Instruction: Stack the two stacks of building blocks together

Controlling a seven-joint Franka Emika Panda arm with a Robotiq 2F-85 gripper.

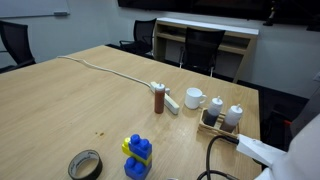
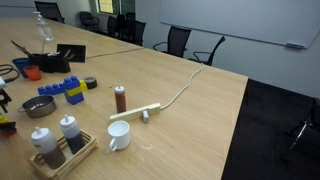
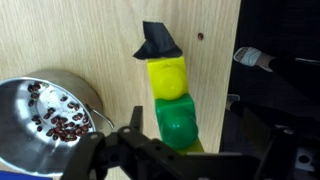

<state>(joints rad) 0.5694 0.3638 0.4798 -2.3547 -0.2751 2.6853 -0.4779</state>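
Two stacks of chunky studded plastic bricks on a light wooden tabletop [image 1: 60,110], well apart from each other.

Central in the wrist view, yellow-over-green brick stack [image 3: 172,98], yellow brick at 12 o'clock of the green one and touching it. Small black angular piece [image 3: 155,42] at 12 o'clock of the yellow brick, against its far end. Entering from 6 o'clock, dark robot fingers [image 3: 134,128], spread wide and released, grasping nothing. Green brick just beyond them; contact impossible to tell. At 9 o'clock of this stack, just beside it, round shiny metal bowl [image 3: 45,115] holding dark brown bean-like bits.

In an exterior view, blue-and-yellow brick stack [image 1: 137,157] upright near the 6 o'clock edge of the tabletop. Dark tape roll [image 1: 85,165] lying flat at its 9 o'clock, near but apart. Brown shaker bottle [image 1: 158,99] upright at its 12 o'clock, well apart. White power strip [image 1: 170,101] with a long white cable just beside the bottle at 3 o'clock. Further toward 3 o'clock, white ceramic mug [image 1: 194,98]. At 4 o'clock of the mug, wooden holder [image 1: 212,122] carrying two white shakers.
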